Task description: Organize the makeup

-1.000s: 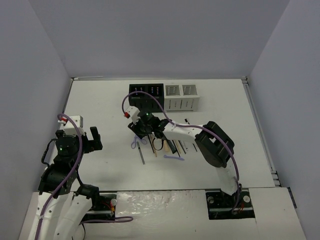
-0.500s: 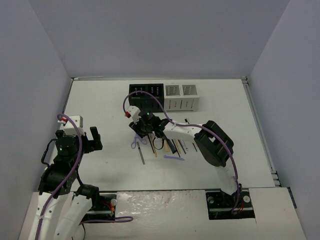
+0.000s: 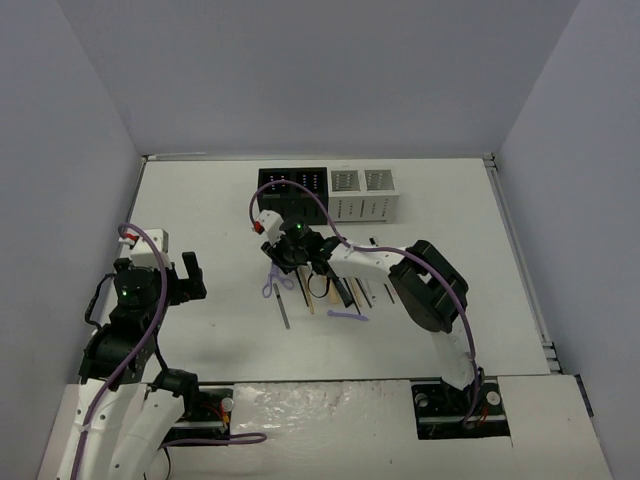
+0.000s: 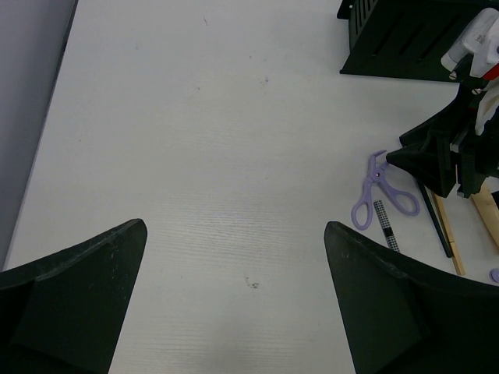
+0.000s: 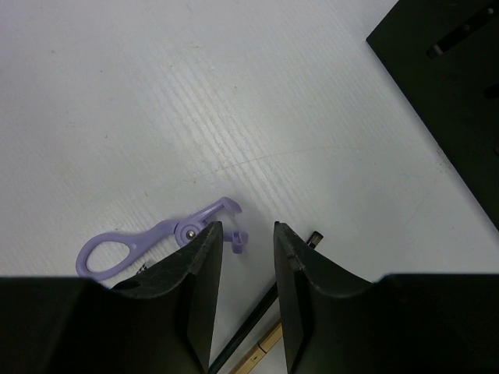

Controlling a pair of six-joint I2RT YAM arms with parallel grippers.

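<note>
right gripper (image 5: pixel 245 234): jaws narrow, straddling the tip of the lilac eyelash curler at mid-table | long axis: loops trail toward the near edge (so it's a tip grab, not the handles) | left gripper (image 4: pixel 235 226): wide, empty, well apart toward the left edge

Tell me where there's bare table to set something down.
Widest free patch: the white table between the left gripper, the black slotted organizer and the lilac eyelash curler. Also bare right of the white slotted organizer, toward the table's edge. Crowded: the slim wooden pencils in front of both organizers, around the right gripper.
</note>
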